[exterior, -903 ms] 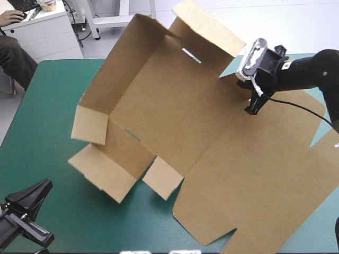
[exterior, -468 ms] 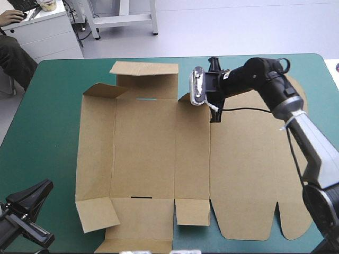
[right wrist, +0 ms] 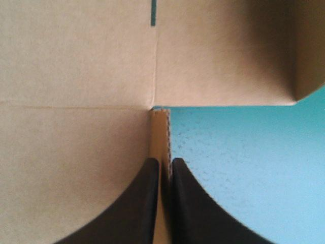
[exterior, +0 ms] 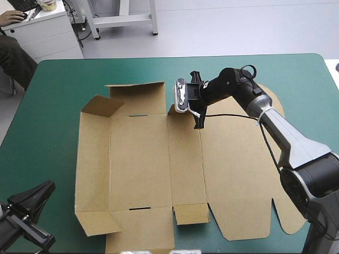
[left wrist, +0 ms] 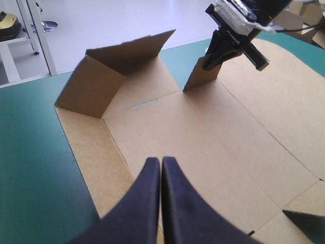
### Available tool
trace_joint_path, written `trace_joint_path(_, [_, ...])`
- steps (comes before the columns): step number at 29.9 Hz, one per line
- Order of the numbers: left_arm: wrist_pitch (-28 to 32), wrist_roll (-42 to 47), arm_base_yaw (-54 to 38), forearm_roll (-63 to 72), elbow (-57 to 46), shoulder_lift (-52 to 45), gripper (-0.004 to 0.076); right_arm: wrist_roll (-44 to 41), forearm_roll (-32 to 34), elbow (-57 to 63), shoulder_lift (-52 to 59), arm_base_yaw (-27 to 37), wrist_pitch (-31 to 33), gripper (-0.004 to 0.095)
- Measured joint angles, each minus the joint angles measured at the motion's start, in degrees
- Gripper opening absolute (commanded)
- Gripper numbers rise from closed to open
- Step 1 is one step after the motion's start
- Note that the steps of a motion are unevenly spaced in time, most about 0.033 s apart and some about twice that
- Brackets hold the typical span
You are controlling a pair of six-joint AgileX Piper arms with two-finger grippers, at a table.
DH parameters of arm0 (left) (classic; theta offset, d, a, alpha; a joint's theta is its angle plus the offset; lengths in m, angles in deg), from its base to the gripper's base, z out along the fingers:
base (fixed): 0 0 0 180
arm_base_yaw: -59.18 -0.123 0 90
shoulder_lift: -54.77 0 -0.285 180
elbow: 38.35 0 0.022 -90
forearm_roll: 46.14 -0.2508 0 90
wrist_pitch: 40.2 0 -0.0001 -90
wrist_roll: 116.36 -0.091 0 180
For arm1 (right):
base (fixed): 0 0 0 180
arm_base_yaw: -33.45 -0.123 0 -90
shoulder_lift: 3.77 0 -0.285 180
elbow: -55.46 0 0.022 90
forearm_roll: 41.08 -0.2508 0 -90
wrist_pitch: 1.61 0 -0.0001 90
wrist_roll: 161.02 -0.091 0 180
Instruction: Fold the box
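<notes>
The brown box (exterior: 143, 159) lies opened out flat on the teal-green cover, its wide lid panel (exterior: 243, 164) toward the right. At its far edge a long flap (exterior: 139, 90) and a corner flap (exterior: 100, 106) stand raised. My right gripper (exterior: 198, 123) is shut on the small far flap (exterior: 174, 109), which stands upright between its fingers (right wrist: 147, 203); the left wrist view shows that flap (left wrist: 199, 77) held under it. My left gripper (exterior: 39, 193) hovers at the near left corner, shut with nothing in it, pointing across the box's base panel (left wrist: 203, 147).
Bare teal-green cover (exterior: 47, 132) shows left of the box and along the table's far edge (exterior: 159, 66). Two small flaps (exterior: 190, 214) stick up at a slant at the box's near edge, close to the table's front.
Earlier the box was lifted and tilted; it now lies flat. My right gripper has moved left along the far edge and holds the small flap upright. The left gripper has not moved.
</notes>
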State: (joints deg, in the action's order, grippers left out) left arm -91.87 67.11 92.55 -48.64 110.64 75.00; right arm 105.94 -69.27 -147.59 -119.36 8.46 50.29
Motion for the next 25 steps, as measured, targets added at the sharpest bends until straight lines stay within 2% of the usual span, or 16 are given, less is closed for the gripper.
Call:
trace_joint_path(5, [0.0,0.0,0.0,0.0,0.0,0.0,-0.001,0.0,0.05,0.0,0.0,0.0,-0.55,0.0668])
trace_joint_path(7, [0.0,0.0,0.0,0.0,0.0,0.0,-0.001,-0.31,0.05,0.0,0.0,0.0,-0.86,0.0729])
trace_joint_path(9, [0.0,0.0,0.0,0.0,0.0,0.0,-0.001,-1.99,0.05,-0.06,0.09,0.0,-1.04,0.0717])
trace_joint_path(12, [0.0,0.0,0.0,0.0,0.0,0.0,-0.001,-7.58,0.05,-0.18,0.76,0.0,-1.04,0.0639])
trace_joint_path(15, [0.0,0.0,0.0,0.0,0.0,0.0,-0.001,-15.46,0.43,-0.18,2.87,0.0,-0.91,0.0479])
trace_joint_path(18, [0.0,0.0,0.0,-0.05,0.0,0.0,-0.001,-24.63,1.37,-0.18,6.28,0.0,-0.53,0.0241])
trace_joint_path(19, [0.0,0.0,0.0,-0.05,0.0,0.0,-0.001,-26.96,1.91,-0.24,7.25,0.0,-0.23,0.0129])
trace_joint_path(21, [0.0,0.0,0.0,-0.19,0.0,0.0,-0.001,-31.35,3.62,-0.22,9.64,0.0,0.64,-0.0015])
trace_joint_path(25, [0.0,0.0,0.0,-0.24,0.0,0.0,-0.001,-38.2,8.62,-0.37,13.46,-0.04,2.93,-0.0018])
